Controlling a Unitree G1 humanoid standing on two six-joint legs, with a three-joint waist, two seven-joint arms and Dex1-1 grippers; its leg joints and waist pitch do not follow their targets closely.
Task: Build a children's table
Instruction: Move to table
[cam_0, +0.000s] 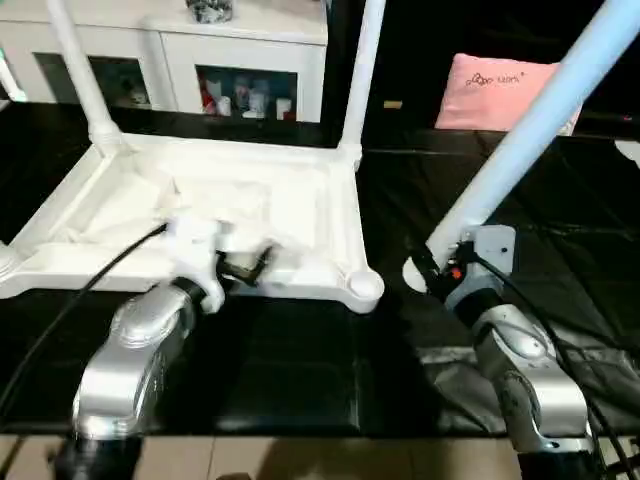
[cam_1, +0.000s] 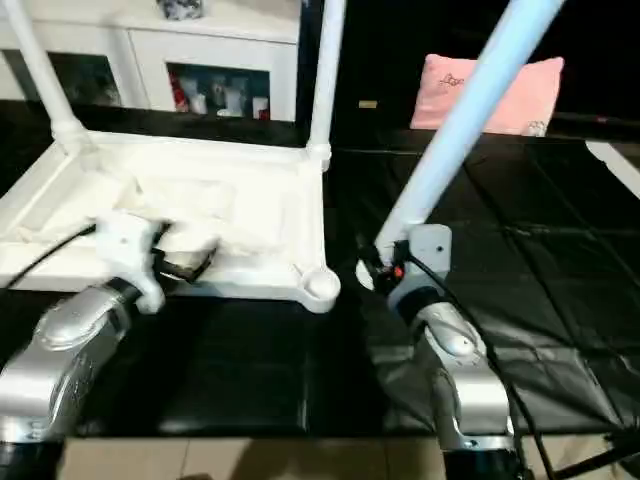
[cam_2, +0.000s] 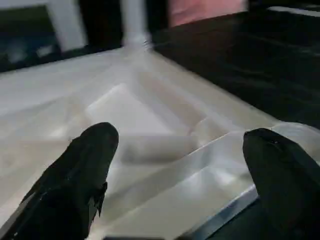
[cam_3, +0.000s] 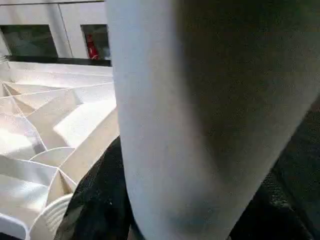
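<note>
- The white plastic table top (cam_0: 300, 215) lies upside down, ribs up, on the black mat (cam_0: 300, 370), with two white round tube legs (cam_0: 362, 70) standing in its far corner sockets.
- My left gripper (cam_0: 245, 262) hovers over its near rim, jaws wide apart and empty; my left wrist view shows the black fingers (cam_2: 80, 175) astride the rim.
- My right gripper (cam_0: 430, 268) clamps a third white tube leg (cam_0: 540, 120), slanting up and right, beside the empty near corner socket (cam_0: 362, 286).
- My head views show the pink pillow (cam_0: 500, 85) and white glass-door cabinet (cam_0: 240, 60).

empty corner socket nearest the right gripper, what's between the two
Only a bare strip of black mat separates the empty corner socket from the right gripper, which holds a table leg; the left eye view shows it.
</note>
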